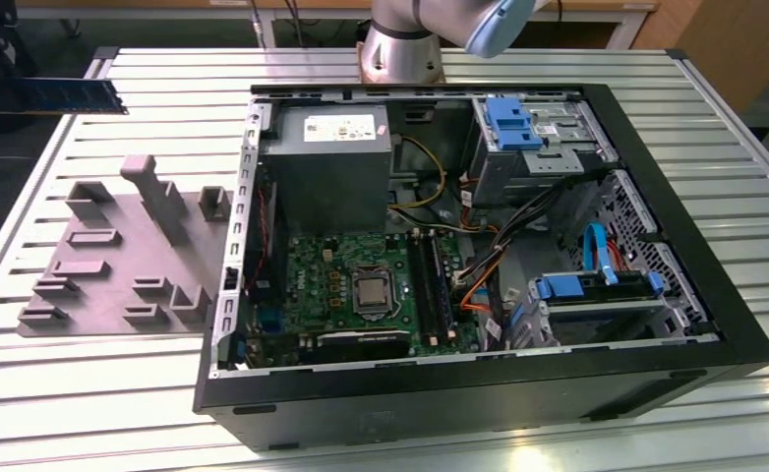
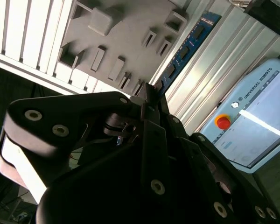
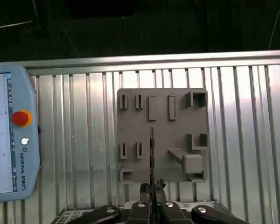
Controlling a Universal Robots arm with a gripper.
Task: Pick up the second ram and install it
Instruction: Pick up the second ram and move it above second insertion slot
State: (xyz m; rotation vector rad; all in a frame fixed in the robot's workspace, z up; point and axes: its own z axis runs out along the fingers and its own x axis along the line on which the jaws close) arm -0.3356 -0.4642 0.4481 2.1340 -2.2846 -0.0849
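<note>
Nearest in the exterior view lies the open computer case [image 1: 490, 398]. Its green motherboard [image 1: 338, 280] is bared, with long black slots [image 1: 431, 285] at three o'clock of the processor socket [image 1: 374, 292]. Farther in, the grey power supply [image 1: 325, 167] bears a white printed label [image 1: 336, 126], too small to read. At nine o'clock of the case a grey fixture plate [image 1: 116, 261] rests on the slatted table [image 1: 699, 118]. Farthest, at ten o'clock, the second ram [image 1: 70, 95], a blue stick with dark chips, hangs in the air apart from the plate. In both wrist views the gripper [image 3: 151, 189] is clamped around the middle of it. A teach pendant [image 3: 9, 140] with a red button and printed lettering lies on the table near the plate.
</note>
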